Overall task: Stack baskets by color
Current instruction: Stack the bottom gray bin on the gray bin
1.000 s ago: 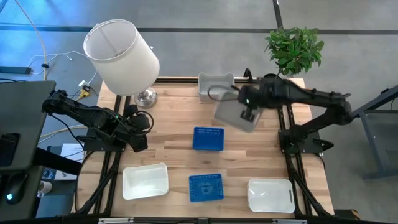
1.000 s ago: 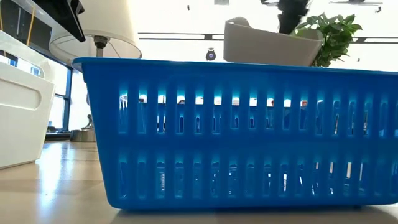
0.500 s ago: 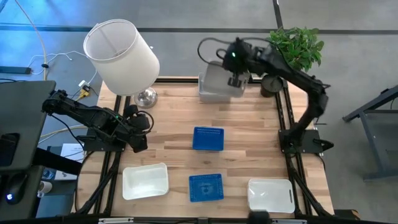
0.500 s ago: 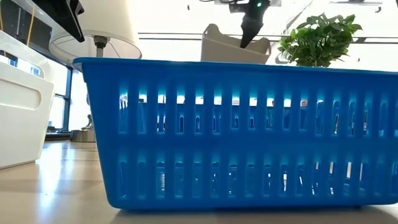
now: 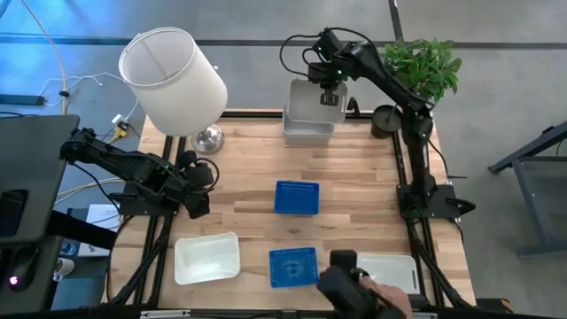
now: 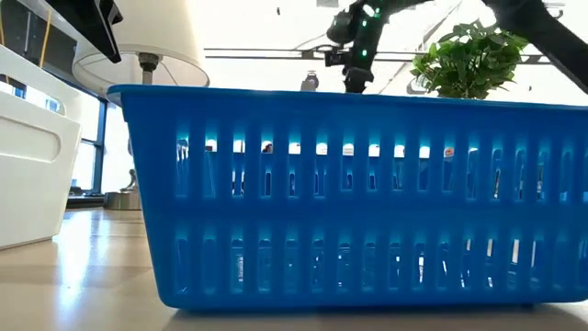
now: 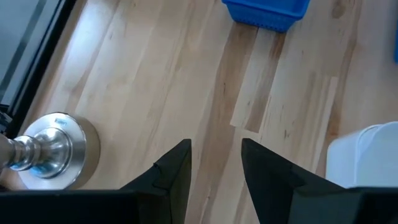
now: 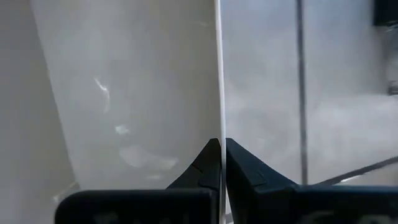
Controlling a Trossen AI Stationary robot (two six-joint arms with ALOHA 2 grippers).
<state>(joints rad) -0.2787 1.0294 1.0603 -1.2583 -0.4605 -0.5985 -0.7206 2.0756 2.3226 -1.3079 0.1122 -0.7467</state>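
My right gripper (image 5: 329,94) is out at the far edge of the table, clenched on the thin rim wall of a pale grey basket (image 5: 312,113) that hangs tilted above another grey one there; in my right wrist view the fingertips (image 8: 221,163) meet hard on a wall edge so thin that it shows only as a line, with the smooth grey floor of the basket spreading beyond. From that pinch I judge these baskets light, stiff enough to hang from one wall without folding, yet glossy and slippery, so a grip at the middle of a short wall, or through a handle slot, looks safest against twisting. My left gripper (image 5: 197,197) waits at the left side of the table beside the lamp base (image 7: 55,152), its fingers (image 7: 176,169) spread apart over bare wood and gripping nothing. Two blue baskets lie apart: the middle blue basket (image 5: 297,198) at the table centre and the near blue basket (image 5: 293,266) at the front edge, both mesh-bottomed and rigid-looking, probably as light as the grey ones. A white basket (image 5: 207,257) sits front left and another white basket (image 5: 395,267) front right, where a person's hand (image 5: 365,291) reaches in. The large lampshade (image 5: 173,80) looms near my left arm, so I would lift well clear of it.
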